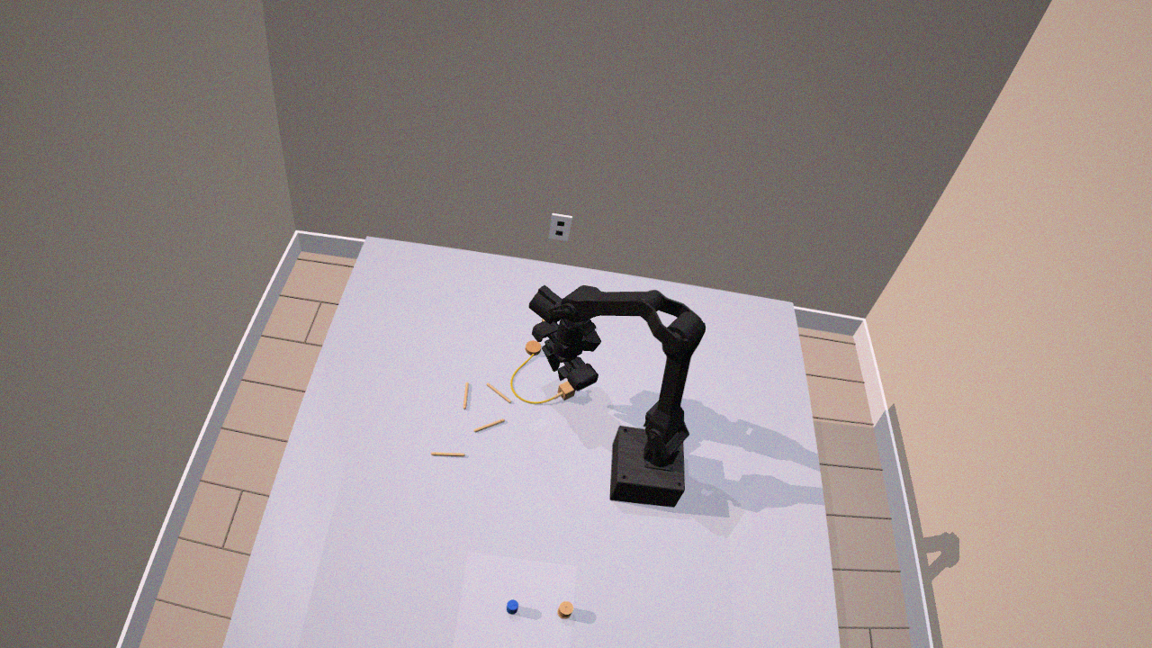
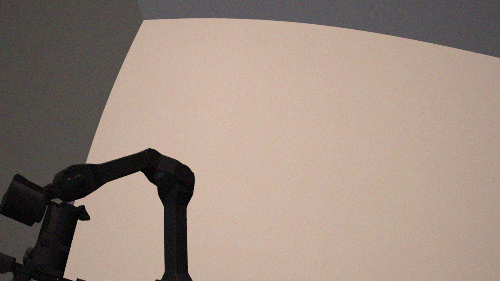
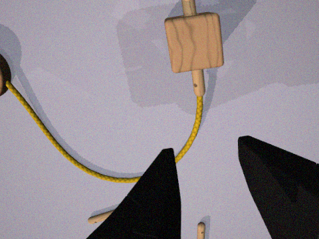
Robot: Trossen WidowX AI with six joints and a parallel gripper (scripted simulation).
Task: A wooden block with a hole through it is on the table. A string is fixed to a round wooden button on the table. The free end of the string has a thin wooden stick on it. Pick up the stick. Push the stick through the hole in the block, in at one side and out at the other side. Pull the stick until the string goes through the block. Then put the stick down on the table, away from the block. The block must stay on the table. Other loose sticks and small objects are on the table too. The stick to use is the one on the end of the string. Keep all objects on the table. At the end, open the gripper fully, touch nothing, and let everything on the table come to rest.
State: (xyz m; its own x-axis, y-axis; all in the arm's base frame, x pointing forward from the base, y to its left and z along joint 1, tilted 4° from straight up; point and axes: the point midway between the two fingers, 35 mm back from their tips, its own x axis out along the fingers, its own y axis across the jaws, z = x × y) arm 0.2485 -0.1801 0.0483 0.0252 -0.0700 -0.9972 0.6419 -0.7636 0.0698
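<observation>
The wooden block stands on the table. The stick on the string runs through the block's hole: its string end sticks out on the side nearer my gripper, and its other end shows beyond the far side. The yellow string curves from that near end to the round wooden button, which is cut off at the left edge of the wrist view. My gripper is partly open with nothing between its fingertips, short of the block and clear of the stick. The left finger hides a piece of the string.
Several loose sticks lie left of the block in the top view, among them one stick near the string and another stick. A blue cylinder and a wooden cylinder stand farther off. The exterior view shows only the arm and walls.
</observation>
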